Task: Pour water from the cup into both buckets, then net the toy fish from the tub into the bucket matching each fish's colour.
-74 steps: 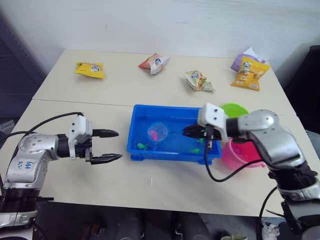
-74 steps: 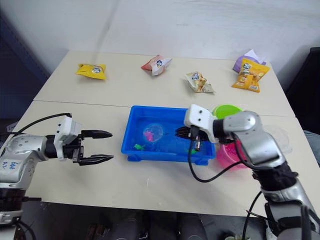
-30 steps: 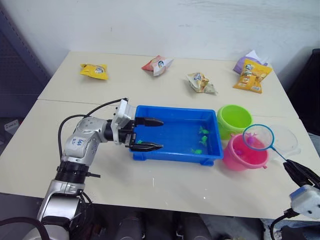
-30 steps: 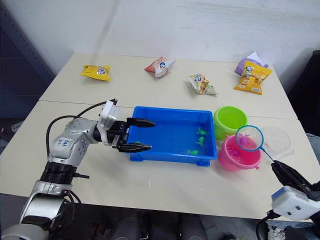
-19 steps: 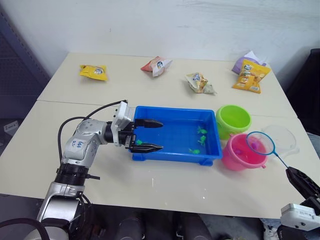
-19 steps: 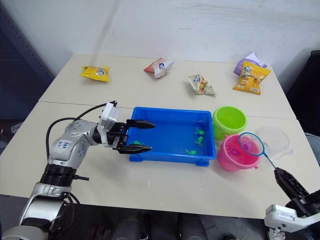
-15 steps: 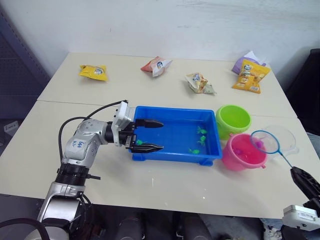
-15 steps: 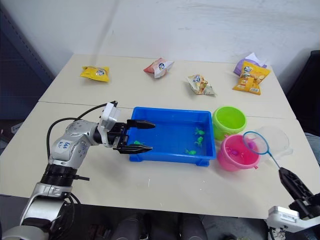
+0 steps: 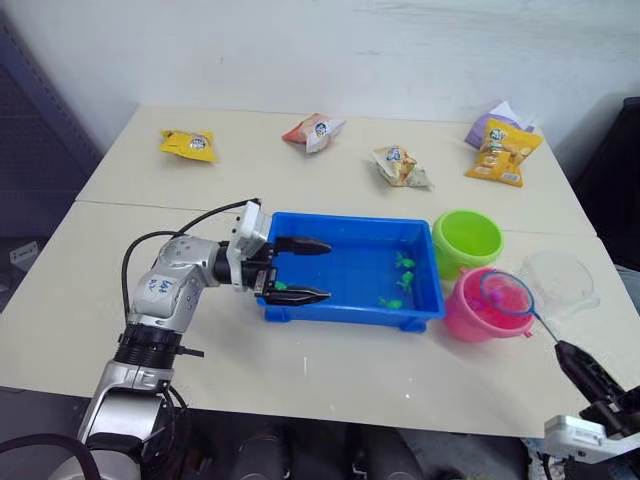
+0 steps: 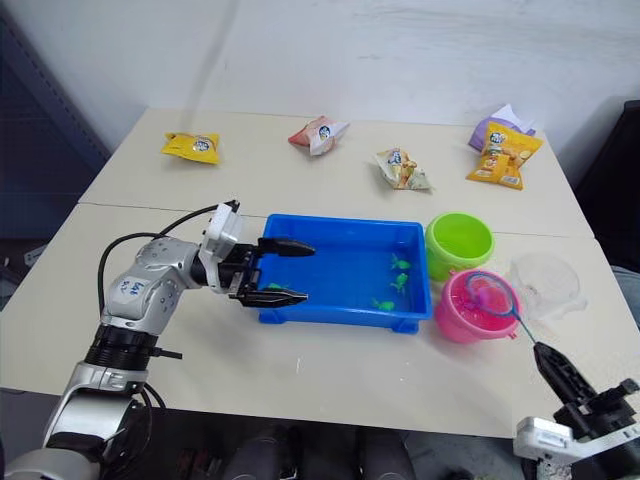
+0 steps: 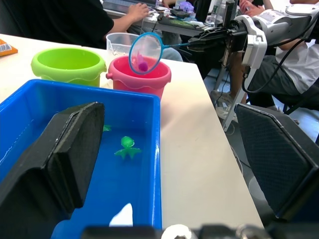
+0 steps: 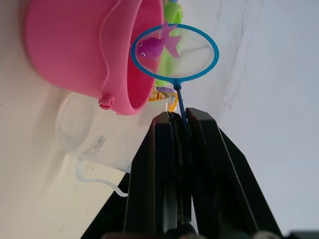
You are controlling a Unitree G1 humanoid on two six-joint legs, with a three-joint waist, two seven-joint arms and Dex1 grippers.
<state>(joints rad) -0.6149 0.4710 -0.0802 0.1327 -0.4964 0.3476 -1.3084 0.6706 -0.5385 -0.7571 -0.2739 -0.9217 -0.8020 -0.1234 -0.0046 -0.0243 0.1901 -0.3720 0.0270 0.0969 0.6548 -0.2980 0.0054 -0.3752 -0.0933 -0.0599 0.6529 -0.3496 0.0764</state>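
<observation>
The blue tub holds water and several green toy fish. My left gripper is open over the tub's left end, and one green fish lies below its fingers. The net hangs tilted over the pink bucket with a magenta fish in its mesh. My right gripper is shut on the net's dark handle, near the table's front right edge. The lime green bucket stands behind the pink one. The clear cup sits to their right.
Snack packets lie along the back of the table: yellow, red and white, pale, orange on purple. In the left wrist view, seated people show beyond the table's right edge.
The net has swung right from the tub to over the pink bucket, and my right gripper has moved right with it. My left gripper has stayed open and moved right to the tub.
</observation>
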